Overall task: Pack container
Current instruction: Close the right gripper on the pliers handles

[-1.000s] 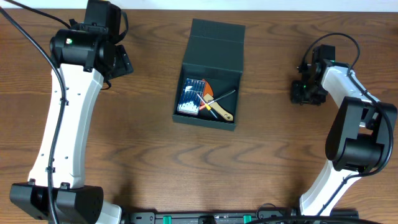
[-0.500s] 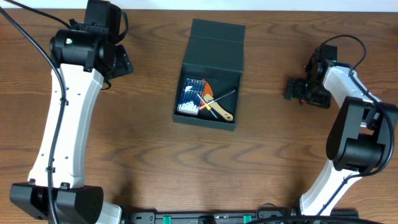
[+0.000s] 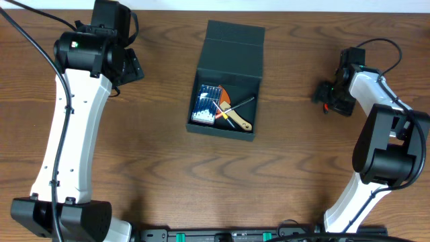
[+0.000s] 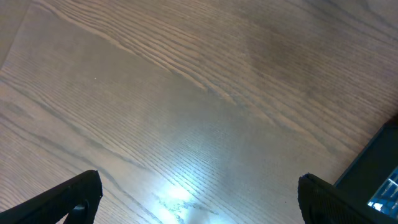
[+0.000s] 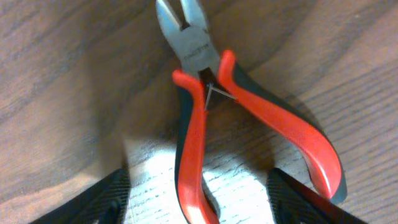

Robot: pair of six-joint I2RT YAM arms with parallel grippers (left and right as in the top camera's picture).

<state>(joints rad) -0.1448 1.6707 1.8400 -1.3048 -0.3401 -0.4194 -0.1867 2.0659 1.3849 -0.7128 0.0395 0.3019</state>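
Left jaws gape wide over bare desk (image 4: 186,93); right jaws stand parted astride the pliers (image 5: 194,53), narrower than half a second ago. Only the right wrist view shows the pliers clearly. Mid-desk, the container (image 3: 232,54) lies long axis far-to-near, flap open toward the far edge, unmoved.

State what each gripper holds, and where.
Left gripper: nothing. Right gripper: nothing gripped; its open fingers straddle the handles of the red pliers.
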